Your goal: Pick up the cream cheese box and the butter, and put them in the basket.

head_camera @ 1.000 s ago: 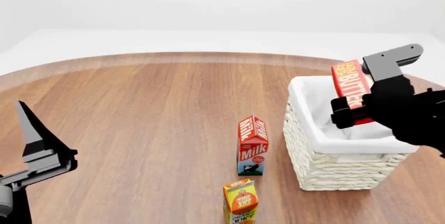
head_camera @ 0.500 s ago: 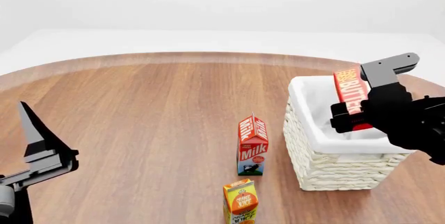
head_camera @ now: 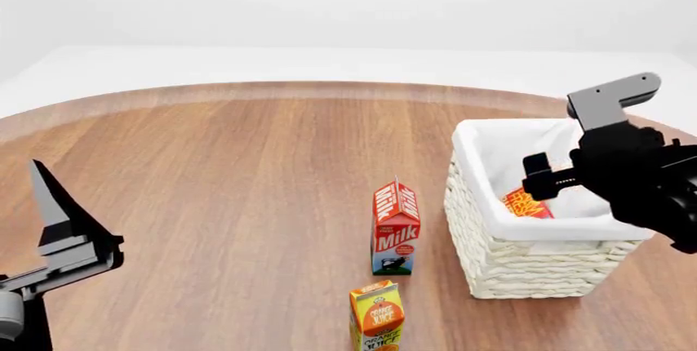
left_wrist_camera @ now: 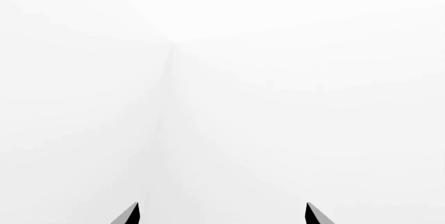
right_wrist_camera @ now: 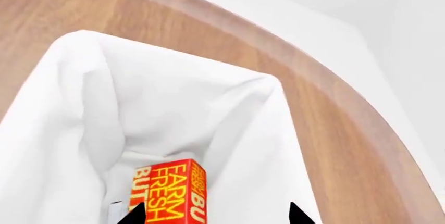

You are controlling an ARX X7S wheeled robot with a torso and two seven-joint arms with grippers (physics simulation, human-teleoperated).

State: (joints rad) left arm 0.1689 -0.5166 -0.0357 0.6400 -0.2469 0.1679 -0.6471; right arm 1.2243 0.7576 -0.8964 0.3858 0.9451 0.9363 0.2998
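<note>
Right gripper [head_camera: 557,178] hanging over the basket [head_camera: 479,228], jaws spread and empty — fingertips in the right wrist view standing apart with nothing pinched between them. Directly beneath it, the butter [right_wrist_camera: 169,191] already down inside the liner, lying free between the fingertip lines, long axis running roughly away from the wrist toward the far wall of the basket; from the head view only an orange-red corner showing above the rim. Beside the basket, away from the tool, the milk carton [head_camera: 396,227] and the orange juice carton [head_camera: 377,316], both upright on the table [head_camera: 218,171]. Farthest off, the left gripper [head_camera: 65,237] — also spread, holding nothing, pointed at blank white. Cream cheese box visible only by an edge in the basket, beside the butter, so the right arm lies nearer it.
</note>
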